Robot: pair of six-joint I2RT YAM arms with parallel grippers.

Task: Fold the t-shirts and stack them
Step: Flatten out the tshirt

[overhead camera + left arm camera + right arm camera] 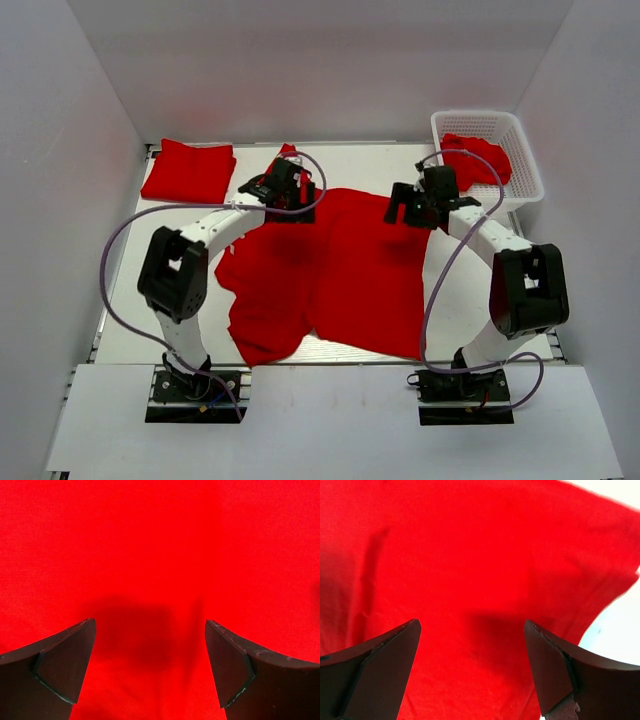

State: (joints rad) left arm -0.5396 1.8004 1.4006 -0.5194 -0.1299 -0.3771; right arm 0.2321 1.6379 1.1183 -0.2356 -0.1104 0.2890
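A red t-shirt [340,270] lies spread on the table between the arms, its near edge rumpled at the left. My left gripper [285,192] hangs over its far left corner, jaws open and empty above the cloth [150,570]. My right gripper [415,208] hangs over its far right corner, jaws open and empty, with the cloth [470,565] below and the shirt's edge at the right of that view. A folded red t-shirt [188,170] lies at the far left. Another red t-shirt [478,160] is bunched in the white basket [520,150].
The white mesh basket stands at the far right corner. White walls close in the table on three sides. A strip of bare table [620,635] shows beside the shirt's right edge. Purple cables loop from both arms.
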